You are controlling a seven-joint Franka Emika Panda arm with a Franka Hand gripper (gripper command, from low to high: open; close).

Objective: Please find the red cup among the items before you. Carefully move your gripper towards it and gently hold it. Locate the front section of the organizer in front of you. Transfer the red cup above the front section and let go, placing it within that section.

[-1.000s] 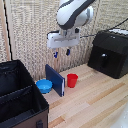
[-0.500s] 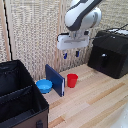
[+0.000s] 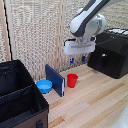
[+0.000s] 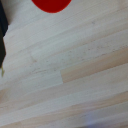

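In the exterior view, the red cup (image 3: 72, 80) stands upright on the wooden table (image 3: 95, 102), its open mouth facing up and its long axis vertical. It sits just beside a dark blue flat panel (image 3: 55, 79) that stands on edge, and on the panel's other side lies the shallow blue bowl (image 3: 44, 86). The gripper (image 3: 77, 60) hangs in the air above and slightly behind the cup, well clear of it; its short dark fingers (image 3: 72, 61) point down with a gap between them and nothing held. The organizer (image 3: 20, 102) fills the exterior view's lower left, and its front section (image 3: 22, 116) carries a small grey tag on the outer wall. A black appliance (image 3: 113, 52) sits at the exterior view's right.

The wrist view shows pale wood planks (image 4: 65, 75) close up and a curved slice of the red cup (image 4: 51, 4) at the frame's edge. The fingers cannot be made out here.
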